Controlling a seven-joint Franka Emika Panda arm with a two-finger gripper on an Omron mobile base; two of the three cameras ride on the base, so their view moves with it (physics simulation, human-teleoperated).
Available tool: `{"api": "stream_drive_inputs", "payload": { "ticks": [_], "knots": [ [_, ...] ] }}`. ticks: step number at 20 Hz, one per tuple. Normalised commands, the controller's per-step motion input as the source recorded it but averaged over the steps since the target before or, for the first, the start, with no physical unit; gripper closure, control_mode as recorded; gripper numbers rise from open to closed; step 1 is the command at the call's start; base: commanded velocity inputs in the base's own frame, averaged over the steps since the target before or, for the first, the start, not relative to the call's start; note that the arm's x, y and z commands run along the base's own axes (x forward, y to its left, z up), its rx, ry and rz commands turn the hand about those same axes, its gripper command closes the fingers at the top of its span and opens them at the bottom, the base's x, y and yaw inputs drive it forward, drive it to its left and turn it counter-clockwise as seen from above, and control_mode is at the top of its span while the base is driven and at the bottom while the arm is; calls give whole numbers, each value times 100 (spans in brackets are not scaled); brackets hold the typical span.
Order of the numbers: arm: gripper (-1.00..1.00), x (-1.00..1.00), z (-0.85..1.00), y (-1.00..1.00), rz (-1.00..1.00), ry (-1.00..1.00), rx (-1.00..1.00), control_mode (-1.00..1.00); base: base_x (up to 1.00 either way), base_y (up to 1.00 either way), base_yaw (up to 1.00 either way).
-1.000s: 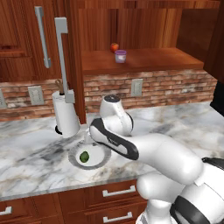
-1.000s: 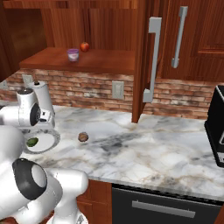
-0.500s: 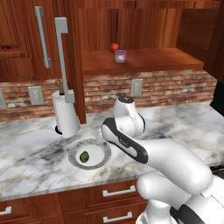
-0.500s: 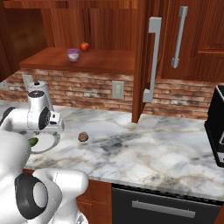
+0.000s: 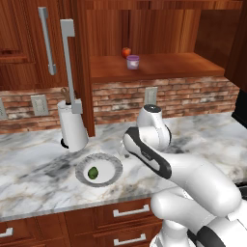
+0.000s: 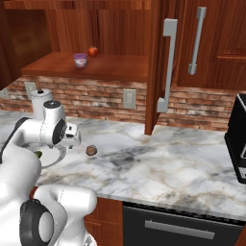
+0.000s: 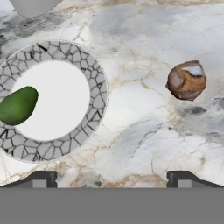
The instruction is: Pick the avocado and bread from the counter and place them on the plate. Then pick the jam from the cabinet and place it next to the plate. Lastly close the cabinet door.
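A red brick backsplash (image 5: 193,96) with wall outlets (image 6: 129,98) faces me. Wooden drawers (image 5: 130,212) sit below; a black appliance (image 6: 238,139) stands at right.

No writing, label, brand or number can be read anywhere. The jam (image 5: 132,61) jar on the cabinet shelf shows a plain lilac lid. Beside it, nothing bears a sign either.

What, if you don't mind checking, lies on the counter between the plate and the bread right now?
Nothing: in the hand view, bare marble counter separates the plate from the bread. The avocado sits on the plate's far side.
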Motion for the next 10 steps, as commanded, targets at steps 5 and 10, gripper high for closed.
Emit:
{"api": "stream_drive_inputs", "payload": {
  "ticks": [5, 10],
  "knots": [
    [-100, 33, 0, -28, 0, 1, 0, -100, 0, 0, 0],
    [-100, 47, 0, -23, 2, 3, 0, -100, 0, 0, 0]
  ]
}}
